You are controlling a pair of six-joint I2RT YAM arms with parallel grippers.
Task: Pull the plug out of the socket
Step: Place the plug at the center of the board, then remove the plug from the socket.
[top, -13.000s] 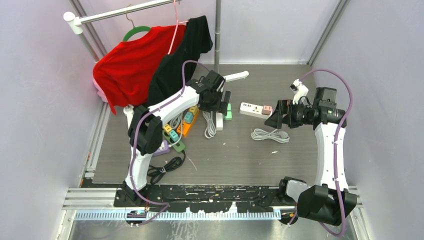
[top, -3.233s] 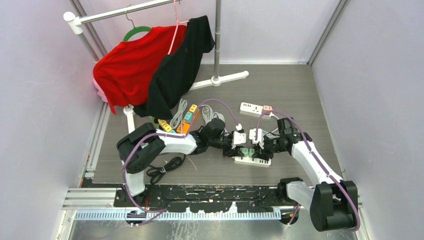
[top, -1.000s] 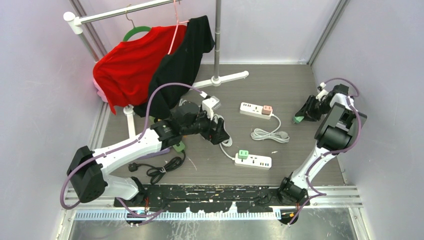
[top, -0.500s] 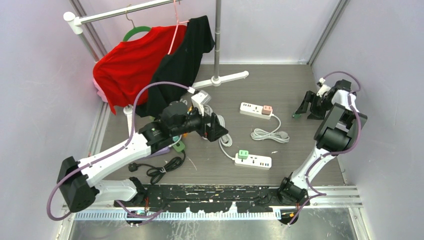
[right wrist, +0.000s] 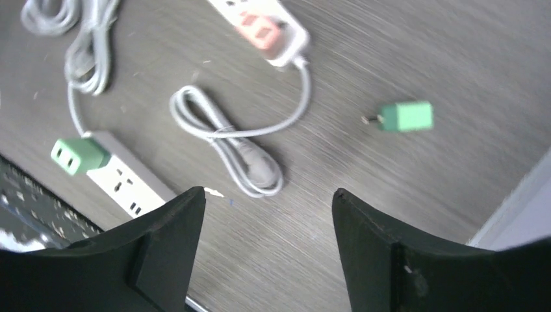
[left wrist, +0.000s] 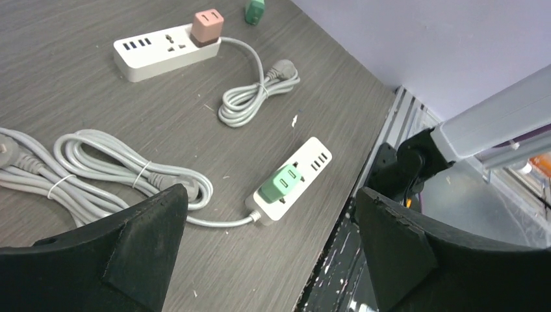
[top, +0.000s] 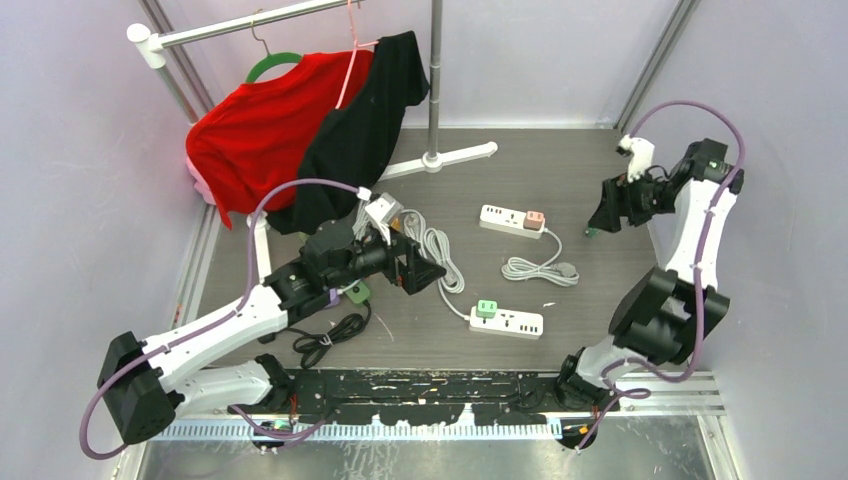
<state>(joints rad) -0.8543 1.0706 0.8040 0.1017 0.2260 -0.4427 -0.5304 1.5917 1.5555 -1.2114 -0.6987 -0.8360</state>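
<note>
A loose green plug lies on the table at the right, in no socket and apart from both strips. My right gripper hangs open above the table just beside it, holding nothing. The near white power strip has another green plug seated in its socket. The far white strip carries a pink plug. My left gripper is open and empty, raised left of the near strip, over grey cables.
Coiled grey cords lie between the two strips, and more grey cable sits under the left arm. A clothes rack with red and black shirts stands at the back left. A black cable and coloured adapters lie near left.
The right gripper opened and let go of the green plug, which now rests on the table; that arm lifted. The left gripper opened wider and drew back leftward.
</note>
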